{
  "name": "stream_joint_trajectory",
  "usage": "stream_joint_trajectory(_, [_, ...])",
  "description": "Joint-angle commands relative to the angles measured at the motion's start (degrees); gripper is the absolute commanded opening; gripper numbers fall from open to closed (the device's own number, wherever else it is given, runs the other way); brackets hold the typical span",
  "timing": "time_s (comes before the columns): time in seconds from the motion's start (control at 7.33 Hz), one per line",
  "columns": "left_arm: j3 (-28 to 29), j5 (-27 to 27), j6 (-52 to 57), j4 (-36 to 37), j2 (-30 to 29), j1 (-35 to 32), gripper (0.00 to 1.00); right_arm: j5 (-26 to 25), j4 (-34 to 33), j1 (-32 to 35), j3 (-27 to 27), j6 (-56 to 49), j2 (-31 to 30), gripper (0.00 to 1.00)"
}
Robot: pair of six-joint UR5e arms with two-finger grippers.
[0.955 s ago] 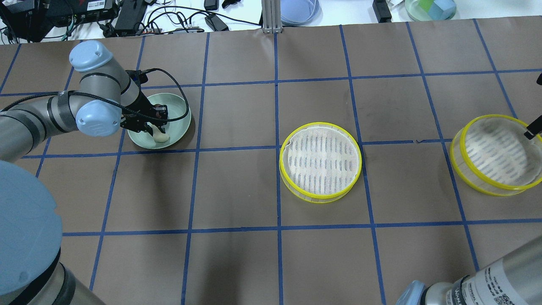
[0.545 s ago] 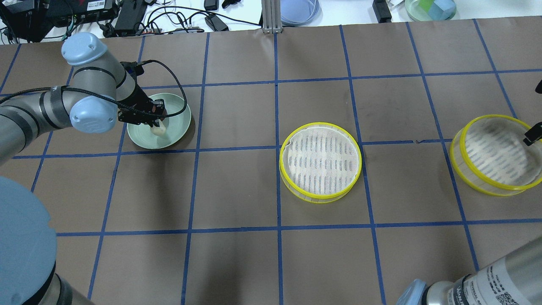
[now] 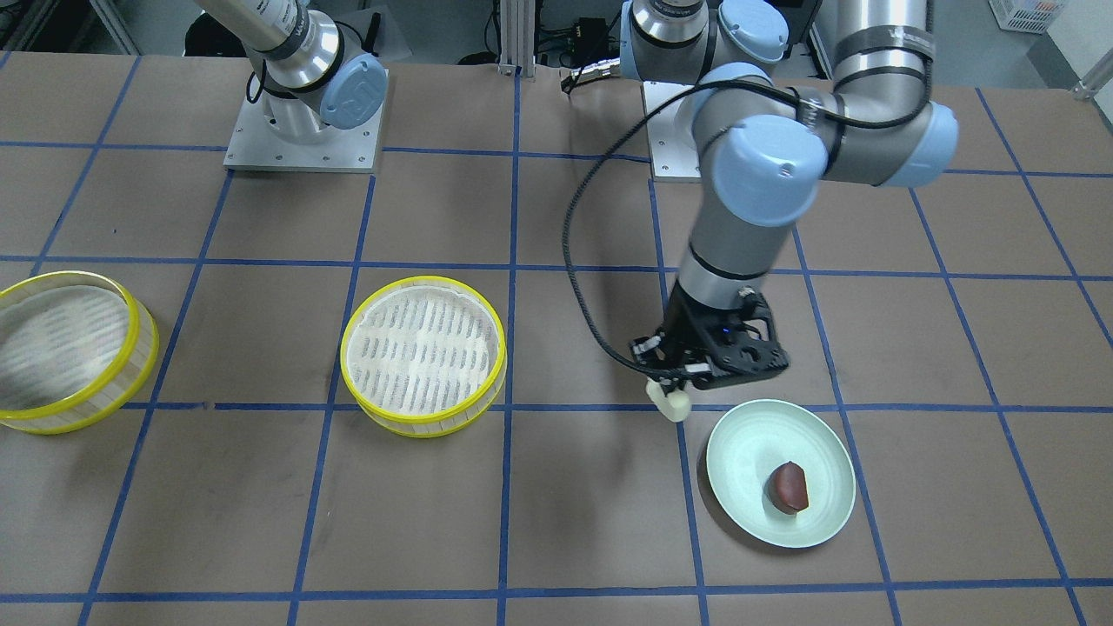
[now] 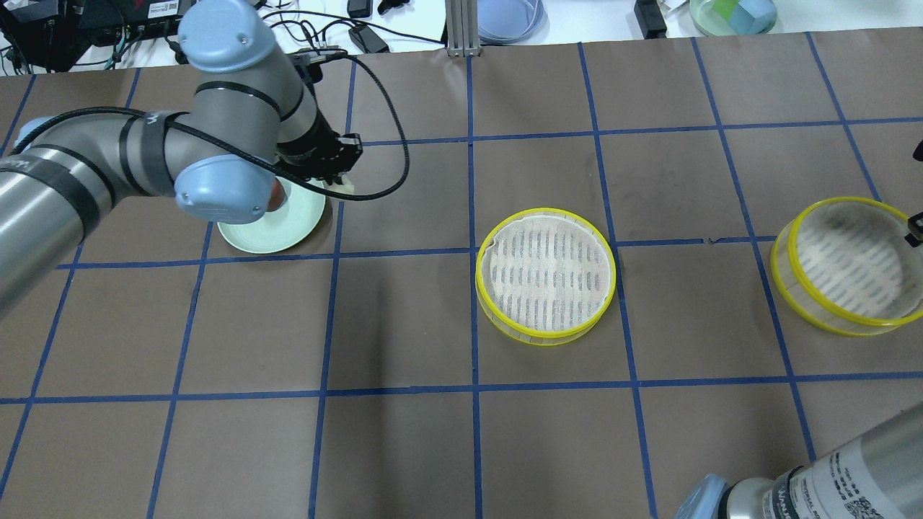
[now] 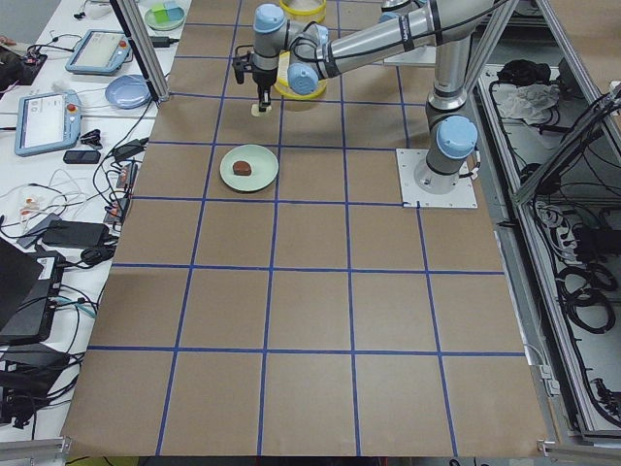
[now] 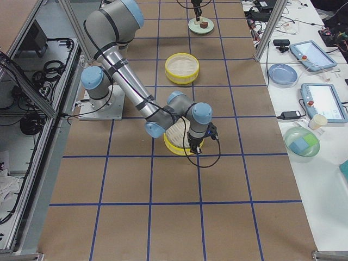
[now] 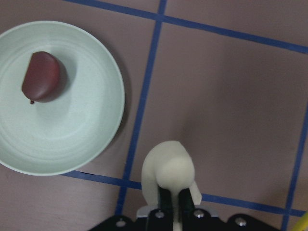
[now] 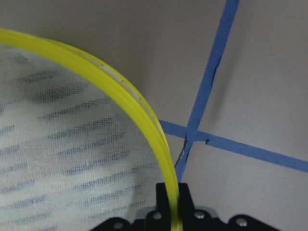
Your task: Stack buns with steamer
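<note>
A: State of the left gripper point(image 3: 674, 391)?
B: Nearly closed, with the cream bun point(image 3: 669, 403) pinched by one end. The bun is held in the air over the table point(image 3: 565, 522), just beside the plate point(image 3: 748, 435), on the side toward the centre steamer point(image 3: 423, 427).
A: Other bun?
B: The dark bun point(image 3: 787, 486) is seen lying in the plate, not gripped.
A: Right gripper point(image 8: 173, 204)?
B: Clamped on the yellow rim of the second steamer point(image 8: 144, 115), well apart from the plate.
A: Step in hand?
B: Judged as the carry to the centre steamer. The bun looks soft, so the squeeze should not be tightened. Height should be kept above the yellow rim. The bun should be centred over the cloth liner, lowered close, and only then released. Space is probably wanted beside it for the dark bun.
</note>
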Motion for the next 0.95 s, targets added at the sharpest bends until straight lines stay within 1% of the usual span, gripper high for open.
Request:
stream_joint_trajectory(0.0, [0.7,0.4,-14.9,-0.4,-1.6,-12.3,0.00,-0.2,0.8,-0.1,-0.5,-0.1,-0.8,0.00])
stream_joint_trajectory(0.27, [1.0,0.4,-25.1,1.7,-5.1,-18.9,0.00,0.0,5.9,-0.1,-0.7,2.3,-4.4,0.00])
stream_joint_trajectory(0.41, [1.1,0.4,-28.8,5.5,-7.3,-21.8,0.00,0.1,9.6,0.4,-0.9,5.8,-6.7,0.00])
stream_joint_trajectory(0.55, [1.0,0.3,-29.9,6.6,-9.2,-22.4,0.00,0.2,13.4,0.6,-0.9,9.6,-8.9,0.00])
stream_joint_trajectory(0.68, [1.0,0.2,-30.5,6.8,-10.7,-22.7,0.27,0.1,13.8,2.1,-0.9,10.1,-10.0,0.00])
stream_joint_trajectory(0.82, [1.1,0.2,-31.5,6.9,-11.2,-23.0,0.55,-0.2,17.5,4.6,-0.9,11.0,-11.0,0.00])
